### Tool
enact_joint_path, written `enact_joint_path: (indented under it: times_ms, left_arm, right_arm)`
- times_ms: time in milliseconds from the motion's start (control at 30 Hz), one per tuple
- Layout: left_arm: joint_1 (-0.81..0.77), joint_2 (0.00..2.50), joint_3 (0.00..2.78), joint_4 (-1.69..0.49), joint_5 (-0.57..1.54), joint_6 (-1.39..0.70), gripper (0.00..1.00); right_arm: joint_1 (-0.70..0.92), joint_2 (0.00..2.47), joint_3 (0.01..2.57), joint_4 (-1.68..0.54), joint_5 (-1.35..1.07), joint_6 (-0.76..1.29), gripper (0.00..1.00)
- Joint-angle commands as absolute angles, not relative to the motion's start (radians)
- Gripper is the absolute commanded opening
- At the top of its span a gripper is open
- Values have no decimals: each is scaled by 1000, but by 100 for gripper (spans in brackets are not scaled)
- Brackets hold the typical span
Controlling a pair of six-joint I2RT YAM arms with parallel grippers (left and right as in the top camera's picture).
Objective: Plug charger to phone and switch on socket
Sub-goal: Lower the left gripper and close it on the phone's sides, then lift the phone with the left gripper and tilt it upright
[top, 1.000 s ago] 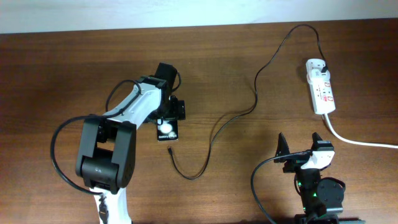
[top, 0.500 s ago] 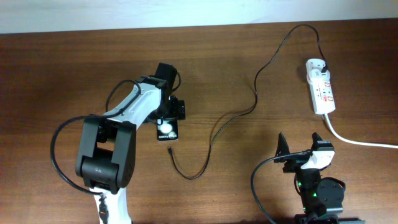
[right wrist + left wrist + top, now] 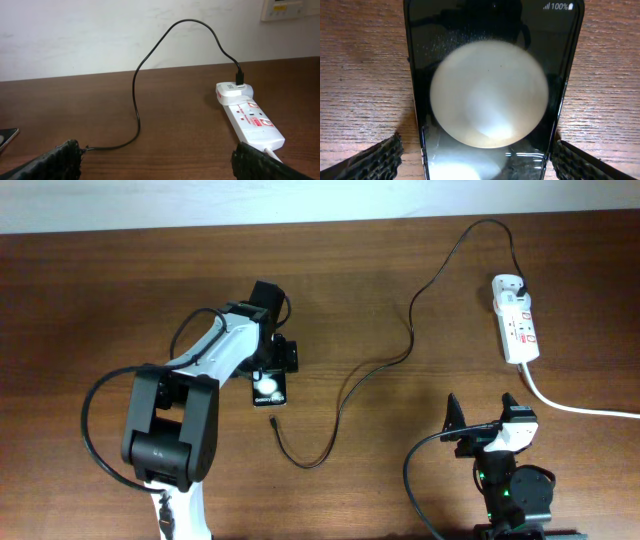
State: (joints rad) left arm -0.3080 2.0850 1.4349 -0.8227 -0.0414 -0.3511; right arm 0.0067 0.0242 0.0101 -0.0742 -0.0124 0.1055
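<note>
The black phone (image 3: pixel 269 391) lies flat on the table; in the left wrist view the phone (image 3: pixel 490 75) fills the frame, its glass mirroring a round light. My left gripper (image 3: pixel 271 364) hangs low over it, open, one finger (image 3: pixel 375 160) on each side and a strip of wood showing between finger and phone. The charger (image 3: pixel 412 320) is a thin black cable plugged in at the socket's far end, its loose tip (image 3: pixel 272 420) just below the phone. The white socket (image 3: pixel 517 320) lies at the far right. My right gripper (image 3: pixel 482 420) stands open near the front edge, holding nothing.
A thick white cord (image 3: pixel 570 405) leaves the socket toward the right edge. In the right wrist view the socket (image 3: pixel 252 117) sits ahead on the right, the charger cable (image 3: pixel 136 100) arcs up over the table, and a pale wall stands behind.
</note>
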Motion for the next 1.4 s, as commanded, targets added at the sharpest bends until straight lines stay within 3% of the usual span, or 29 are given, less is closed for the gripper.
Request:
enact_joint_path:
  times_ms: [0,233,500,1067,1200,1367]
  left_arm:
    - [-305,2135,1394,-820,-56,-342,99]
    - [-305,2114,1397,-823,-60,-342,94]
    - [-305,2067,1395,-820,12,-286,100]
    - [-301,2014,1378,-796,22,-329,99]
    - [-301,2014,1291,-700,-2,-355,100]
    - [-301,2014,1290,-704,-33,-355,87]
  right_arm:
    - [14,20,6,-80,-4,108,99]
    - [14,20,6,-80,-4,108,99]
    - [14,20,6,-80,-4,108,99]
    - [14,20,6,-80,-4,108,99]
    - [14,20,6,-80,-4,108,99]
    - [14,20,6,-80,-4,108,99]
